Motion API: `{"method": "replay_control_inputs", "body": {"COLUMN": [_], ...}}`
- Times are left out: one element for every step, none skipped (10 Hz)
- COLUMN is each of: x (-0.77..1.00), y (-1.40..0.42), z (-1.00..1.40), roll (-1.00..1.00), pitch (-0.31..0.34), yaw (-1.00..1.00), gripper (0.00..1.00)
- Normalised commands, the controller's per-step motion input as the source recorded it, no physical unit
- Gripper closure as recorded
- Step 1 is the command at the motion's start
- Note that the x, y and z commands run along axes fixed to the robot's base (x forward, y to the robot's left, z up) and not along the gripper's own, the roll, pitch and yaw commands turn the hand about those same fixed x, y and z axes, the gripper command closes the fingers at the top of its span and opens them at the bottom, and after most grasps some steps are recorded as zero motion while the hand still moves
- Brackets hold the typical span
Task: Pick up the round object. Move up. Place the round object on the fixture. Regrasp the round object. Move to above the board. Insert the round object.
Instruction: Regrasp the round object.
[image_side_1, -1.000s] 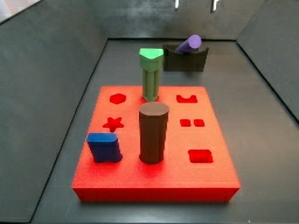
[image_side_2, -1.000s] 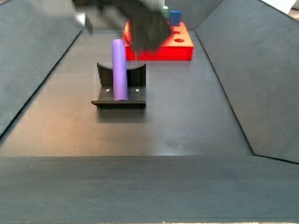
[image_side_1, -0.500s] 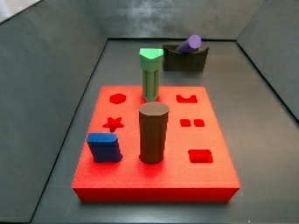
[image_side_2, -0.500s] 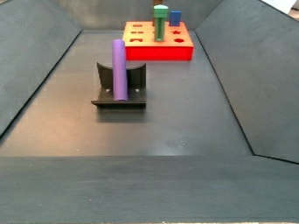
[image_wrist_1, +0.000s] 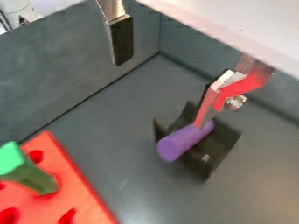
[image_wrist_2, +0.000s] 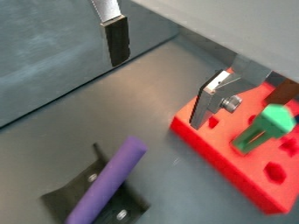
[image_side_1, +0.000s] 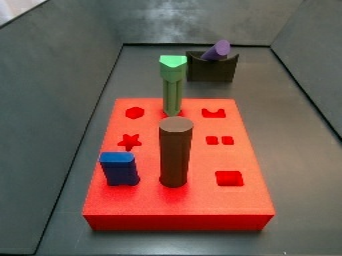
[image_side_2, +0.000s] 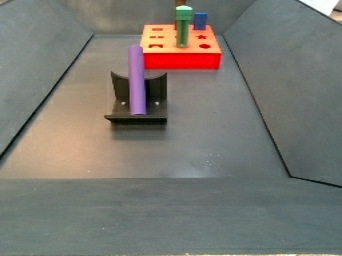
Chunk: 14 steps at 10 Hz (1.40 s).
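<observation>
The slim, smooth purple cylinder peg, the round object (image_side_2: 135, 78), rests in the curved notch of the small dark grey fixture (image_side_2: 138, 107), leaning at a tilt with its upper end raised; both side views show it there (image_side_1: 218, 47), and both wrist views look down on it from above (image_wrist_1: 184, 140) (image_wrist_2: 107, 180). Nothing holds it. The fixture stands on the dark floor, well apart from the large flat red board (image_side_1: 178, 165) with its shaped cut-out holes.

The two-finger gripper (image_wrist_1: 167, 64) is visible only in the wrist views, above the floor with the peg and fixture below it. Its flat silver fingers (image_wrist_2: 115, 33) are spread wide with nothing between the dark pads; the jaws stand open and apart from the peg.

A second ago a blurred dark shape of the arm filled the upper part of a side view, just behind the peg; half a second ago it was gone, and it is out of both side views now. The peg, fixture and board lie as they did in those earlier pictures.

On the board stand a green-topped triangular peg (image_side_1: 173, 84), a thick dark brown cylinder (image_side_1: 175, 152) and a small blue block (image_side_1: 119, 167), each upright in its own place.
</observation>
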Motion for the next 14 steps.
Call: {"method": "replay_control_inputs", "body": {"x": [0.0,0.0,0.0,0.01,0.02,0.04,0.05,0.06,0.08,0.09,0.09,0.09,0.09,0.09], "y": [-0.02,-0.01,-0.02,-0.02,-0.02,-0.02,-0.03,-0.03,-0.03,-0.04,-0.04,-0.04,-0.04,-0.04], "z": [0.01,0.01,0.01,0.01,0.0,0.0,0.0,0.0,0.0,0.0,0.0,0.0,-0.01,-0.01], "roll": [1.0,1.0,1.0,1.0,1.0,1.0,1.0,1.0,1.0,1.0,1.0,1.0,0.99,0.8], "pitch": [0.011,0.012,0.02,0.025,0.036,0.048,0.061,0.071,0.096,0.128,0.152,0.166,0.197,0.185], "yaw": [0.02,0.02,0.03,0.03,0.03,0.03,0.04,0.04,0.05,0.07,0.09,0.1,0.15,0.17], "gripper": [0.0,0.0,0.0,0.0,0.0,0.0,0.0,0.0,0.0,0.0,0.0,0.0,0.0,0.0]}}
